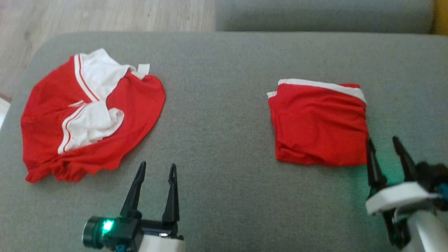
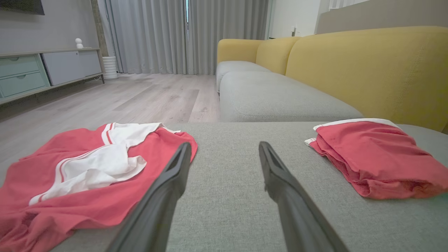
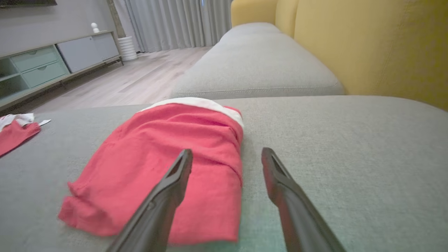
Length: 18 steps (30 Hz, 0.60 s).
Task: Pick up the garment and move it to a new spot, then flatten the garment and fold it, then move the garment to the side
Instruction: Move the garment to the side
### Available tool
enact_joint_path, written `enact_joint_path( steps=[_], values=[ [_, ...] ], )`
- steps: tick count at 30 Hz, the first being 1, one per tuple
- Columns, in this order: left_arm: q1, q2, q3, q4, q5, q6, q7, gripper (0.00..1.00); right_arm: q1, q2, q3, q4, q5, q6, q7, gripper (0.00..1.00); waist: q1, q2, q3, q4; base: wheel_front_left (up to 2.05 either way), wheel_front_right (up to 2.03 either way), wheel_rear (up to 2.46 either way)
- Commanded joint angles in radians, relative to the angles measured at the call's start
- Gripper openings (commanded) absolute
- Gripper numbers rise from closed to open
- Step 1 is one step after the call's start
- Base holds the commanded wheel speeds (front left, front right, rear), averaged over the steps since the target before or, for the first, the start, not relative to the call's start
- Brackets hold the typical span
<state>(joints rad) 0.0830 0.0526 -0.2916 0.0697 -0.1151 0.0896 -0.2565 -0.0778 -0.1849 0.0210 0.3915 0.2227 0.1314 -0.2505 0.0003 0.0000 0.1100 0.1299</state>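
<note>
A folded red garment with a white band (image 1: 320,124) lies on the right of the grey cushion (image 1: 217,115); it also shows as the folded garment (image 2: 378,157) and the folded garment (image 3: 164,164). A second red and white garment (image 1: 91,115) lies crumpled and spread out at the left, seen too as the crumpled garment (image 2: 80,178) and its corner (image 3: 14,131). My left gripper (image 1: 156,168) stands open over bare cushion between the two, empty. My right gripper (image 1: 383,141) is open at the folded garment's near right corner, holding nothing; its left finger (image 3: 175,178) hangs over the red cloth.
The cushion's left edge drops to a wooden floor (image 1: 105,15). Beyond it runs a grey sofa seat (image 2: 273,98) with a yellow backrest (image 2: 367,66). A low sideboard (image 2: 42,71) and grey curtains (image 2: 182,35) stand far off.
</note>
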Motion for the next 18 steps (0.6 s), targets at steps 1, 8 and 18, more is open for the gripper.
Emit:
enact_joint_path(
  steps=[1, 8, 18],
  values=[
    [-0.041, -0.002, 0.02, -0.035, -0.008, 0.01, -0.005, 1.0, -0.065, -0.027, 0.019, 0.002, 0.019, -0.001, -0.001, 1.0, -0.0003, 0.0, 0.037, 0.01, 0.0, 0.0, 0.0],
    [-0.091, -0.002, -0.013, -0.023, -0.015, 0.021, -0.005, 1.0, -0.24, -0.069, 0.036, 0.18, 0.059, -0.001, 0.103, 1.0, -0.0003, 0.0, 0.099, 0.029, 0.0, 0.0, 0.0],
    [-0.123, -0.002, -0.04, -0.016, -0.019, 0.039, -0.005, 1.0, -0.338, -0.092, 0.174, 0.282, 0.191, -0.001, 0.215, 0.0, -0.0003, 0.0, 0.132, 0.014, 0.0, 0.0, 0.0]
  ],
)
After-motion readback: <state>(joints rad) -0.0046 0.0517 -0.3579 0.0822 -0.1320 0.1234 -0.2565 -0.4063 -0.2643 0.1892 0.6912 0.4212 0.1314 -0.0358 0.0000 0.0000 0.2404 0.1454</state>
